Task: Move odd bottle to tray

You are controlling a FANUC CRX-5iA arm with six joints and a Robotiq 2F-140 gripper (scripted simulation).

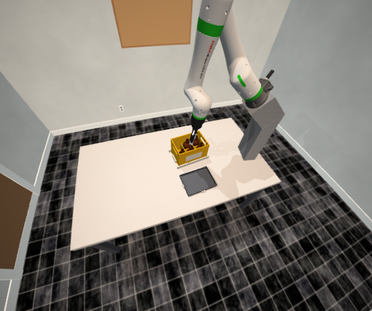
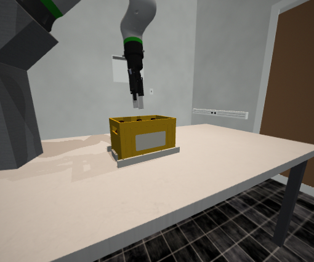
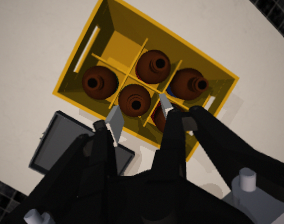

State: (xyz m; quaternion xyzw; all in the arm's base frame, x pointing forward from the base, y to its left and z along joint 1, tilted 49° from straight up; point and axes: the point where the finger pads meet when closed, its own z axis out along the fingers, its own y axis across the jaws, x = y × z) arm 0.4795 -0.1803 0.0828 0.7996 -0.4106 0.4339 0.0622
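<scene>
A yellow crate (image 1: pixel 190 151) stands on the white table and also shows in the exterior view (image 2: pixel 143 135) and the wrist view (image 3: pixel 145 75). Several brown bottles stand upright in its compartments: one at the left (image 3: pixel 98 82), one in the middle front (image 3: pixel 134 99), one at the back (image 3: pixel 154 65), one at the right (image 3: pixel 190 84), and one partly hidden behind a finger (image 3: pixel 162 116). One back-left compartment is empty. My gripper (image 2: pixel 138 104) hangs above the crate, partly open and empty; in the wrist view (image 3: pixel 140 112) its fingertips straddle the middle front bottle from above. The dark grey tray (image 1: pixel 198 180) lies in front of the crate.
The grey robot base block (image 1: pixel 261 128) stands at the table's right side, to the right of the crate. A low grey ledge (image 2: pixel 148 156) runs along the crate's foot. The table edge (image 2: pixel 197 203) is near the tray side.
</scene>
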